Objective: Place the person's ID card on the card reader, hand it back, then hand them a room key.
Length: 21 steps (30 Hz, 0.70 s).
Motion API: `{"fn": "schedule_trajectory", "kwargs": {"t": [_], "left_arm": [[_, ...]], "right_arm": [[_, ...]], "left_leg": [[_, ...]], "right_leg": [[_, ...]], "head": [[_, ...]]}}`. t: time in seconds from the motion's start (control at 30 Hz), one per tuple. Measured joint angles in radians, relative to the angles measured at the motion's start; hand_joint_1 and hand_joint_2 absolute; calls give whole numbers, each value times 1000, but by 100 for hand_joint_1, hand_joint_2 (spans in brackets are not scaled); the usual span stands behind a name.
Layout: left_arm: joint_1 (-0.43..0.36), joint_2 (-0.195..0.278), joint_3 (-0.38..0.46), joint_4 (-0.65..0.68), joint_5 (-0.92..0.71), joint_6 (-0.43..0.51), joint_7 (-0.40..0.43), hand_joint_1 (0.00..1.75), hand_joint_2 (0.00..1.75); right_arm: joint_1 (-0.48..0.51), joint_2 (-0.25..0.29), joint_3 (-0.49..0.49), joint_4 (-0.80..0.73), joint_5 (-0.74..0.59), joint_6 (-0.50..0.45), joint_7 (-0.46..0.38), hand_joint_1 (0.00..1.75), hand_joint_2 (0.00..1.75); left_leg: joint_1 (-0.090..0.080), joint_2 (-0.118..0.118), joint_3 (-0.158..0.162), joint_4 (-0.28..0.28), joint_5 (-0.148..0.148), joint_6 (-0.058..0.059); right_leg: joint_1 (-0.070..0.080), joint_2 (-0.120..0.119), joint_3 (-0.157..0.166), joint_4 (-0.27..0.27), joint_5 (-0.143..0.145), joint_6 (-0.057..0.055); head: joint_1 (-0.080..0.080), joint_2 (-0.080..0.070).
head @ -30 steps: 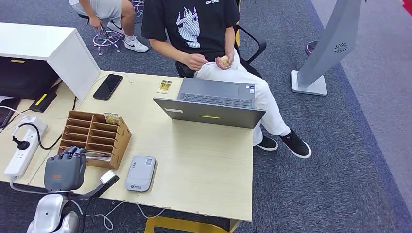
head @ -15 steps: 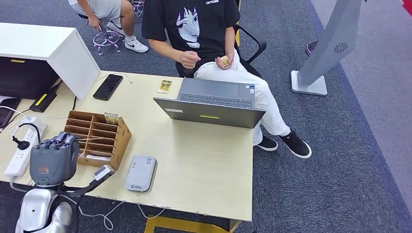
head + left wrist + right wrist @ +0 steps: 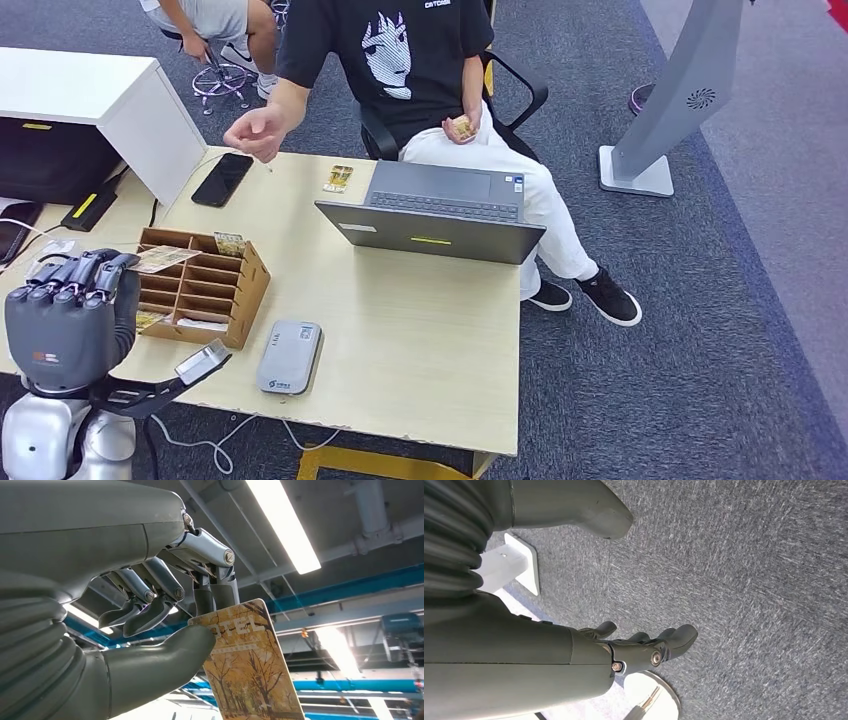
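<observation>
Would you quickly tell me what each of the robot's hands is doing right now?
Left hand: holds the room key card, pinched between thumb and fingers.
Right hand: holds nothing, fingers loosely curled, hanging above the carpet.

Bare desk (image 3: 420,330) between card reader (image 3: 289,357) and laptop (image 3: 432,232) — wooden organizer (image 3: 200,285) blocks left side.

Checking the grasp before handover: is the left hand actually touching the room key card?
Touching. The left wrist view shows the left hand pinching the room key card: thumb on its printed face, fingers behind its top edge.
</observation>
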Motion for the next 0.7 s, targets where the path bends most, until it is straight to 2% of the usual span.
{"fn": "schedule_trajectory", "kwargs": {"t": [0.13,0.33,0.7], "left_arm": [[-30,27,23,5,-45,0,64,175,175],[-85,129,24,77,-126,-1,246,175,175],[-177,263,-10,252,-167,-1,393,175,175]], "right_arm": [[-1,0,1,0,1,1,3,0,175],[-2,0,3,0,4,3,9,0,175],[-14,0,18,0,8,5,20,0,175]], "left_leg": [[0,0,0,0,0,0],[0,0,0,0,0,-1],[0,0,0,0,1,0]], "right_leg": [[0,0,0,0,0,0],[0,0,0,0,0,0],[0,1,0,0,1,0]], "head": [[0,0],[0,0],[0,0]]}}
